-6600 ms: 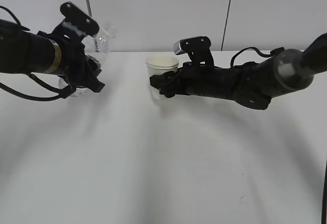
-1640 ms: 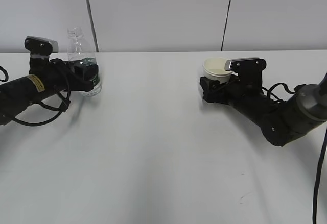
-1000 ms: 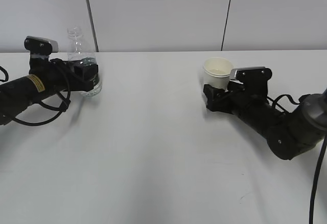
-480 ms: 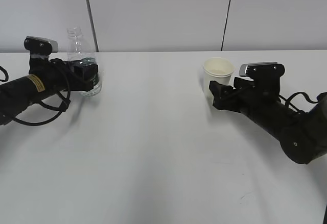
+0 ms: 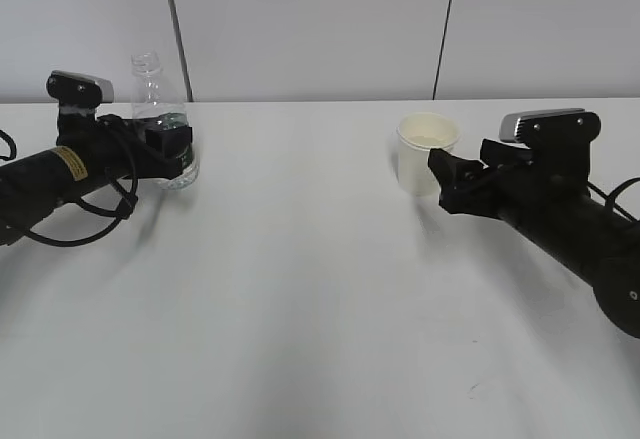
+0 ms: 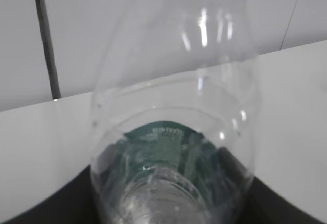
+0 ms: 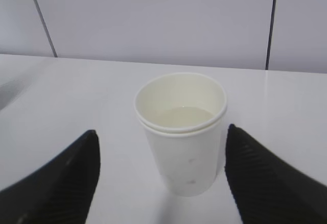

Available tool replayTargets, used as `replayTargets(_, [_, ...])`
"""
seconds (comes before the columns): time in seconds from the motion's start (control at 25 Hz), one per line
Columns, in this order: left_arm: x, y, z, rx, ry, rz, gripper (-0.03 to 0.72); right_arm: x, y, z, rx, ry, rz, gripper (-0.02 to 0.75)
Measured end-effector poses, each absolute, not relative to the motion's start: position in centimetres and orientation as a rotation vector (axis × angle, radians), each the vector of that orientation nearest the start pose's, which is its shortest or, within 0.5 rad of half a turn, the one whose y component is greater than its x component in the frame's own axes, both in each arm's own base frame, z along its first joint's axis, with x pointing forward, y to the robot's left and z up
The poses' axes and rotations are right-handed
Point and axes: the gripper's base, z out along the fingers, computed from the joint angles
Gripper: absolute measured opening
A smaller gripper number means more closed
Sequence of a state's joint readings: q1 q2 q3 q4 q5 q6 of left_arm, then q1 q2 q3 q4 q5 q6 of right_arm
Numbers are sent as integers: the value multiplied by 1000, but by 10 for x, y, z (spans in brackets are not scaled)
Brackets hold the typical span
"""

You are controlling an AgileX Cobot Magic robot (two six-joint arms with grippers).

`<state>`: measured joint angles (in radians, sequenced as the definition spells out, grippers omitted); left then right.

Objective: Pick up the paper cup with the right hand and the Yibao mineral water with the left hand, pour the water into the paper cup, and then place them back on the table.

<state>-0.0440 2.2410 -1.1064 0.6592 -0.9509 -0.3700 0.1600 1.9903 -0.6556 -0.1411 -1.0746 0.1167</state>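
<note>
left hand (image 5: 170,144) clamps Yibao mineral water (image 5: 160,124) | green label unreadable | right hand (image 7: 161,175) spread, empty, paper cup (image 7: 181,132) free

Bottle: the Yibao mineral water (image 6: 173,132) fills the centre of the frame, clear plastic, seen from very close and blurred.
Label: dark green with white print, showing through the plastic low at centre.
Fingers: dark shapes (image 6: 46,203) along the bottom edge on either side of the bottle.
Desk: white surface (image 6: 291,96) at right and left.
Wall: pale panels (image 6: 87,25) across the top, with a dark seam at upper left.
</note>
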Motion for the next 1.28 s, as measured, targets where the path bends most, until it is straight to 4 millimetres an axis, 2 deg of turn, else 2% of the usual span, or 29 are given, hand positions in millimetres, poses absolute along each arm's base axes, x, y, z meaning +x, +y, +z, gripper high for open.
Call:
replayTargets(0.2, [425, -65, 96, 441, 1689, -475, 522, 332, 65, 129, -193, 1714, 257, 595])
replayTargets(0.32, [425, -64, 100, 424, 1656, -487, 555, 331, 65, 129, -193, 1714, 257, 595])
replayTargets(0.44, [426, -64, 102, 423, 1644, -488, 562, 331, 65, 129, -193, 1714, 257, 595])
replayTargets(0.6, [426, -64, 119, 429, 1605, -479, 564, 331, 66, 133, -204, 1705, 260, 595])
replayTargets(0.96, [424, -64, 167, 435, 1524, -452, 564, 327, 66, 171, -220, 1596, 264, 595])
replayTargets(1.28, [418, -59, 205, 431, 1554, -368, 560, 322, 65, 202, -224, 1538, 253, 594])
